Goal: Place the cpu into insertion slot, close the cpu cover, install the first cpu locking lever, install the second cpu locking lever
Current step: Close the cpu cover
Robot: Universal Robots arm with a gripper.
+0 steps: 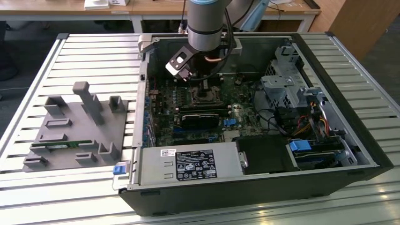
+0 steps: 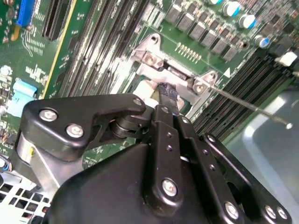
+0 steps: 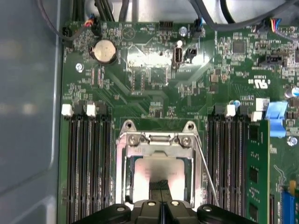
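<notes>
So going by the exterior view's left first: grey slotted fixture (image 1: 69, 140) sitting on the slatted tabletop (image 1: 37, 56), with a little green memory stick (image 1: 62, 145) lying in one of its grooves. Just beside it is the open computer case (image 1: 250, 197), power supply (image 1: 187, 166) along the near edge.

The arm comes down into the case and the claw (image 1: 203, 84) is right over the socket, roughly mid-motherboard.

In the first wrist view the cpu (image 3: 161, 170) is already sitting in the socket. It's a flat square with a dull silvery-beige top, a bit washed out by glare. The cpu cover (image 3: 159, 138), a shiny metal frame with a square window, lies down around it, so the chip shows through the opening.

The claw (image 3: 161, 184) has its fingers pressed together with nothing between them, tips low over the chip's top. Can't tell if they actually touch it.

In both wrist views a thin wire lever (image 3: 205, 172) (image 2: 252, 107) angles away from the socket's side, not lying flat along it. Black memory slots (image 3: 88, 163) run on either side of the socket.
</notes>
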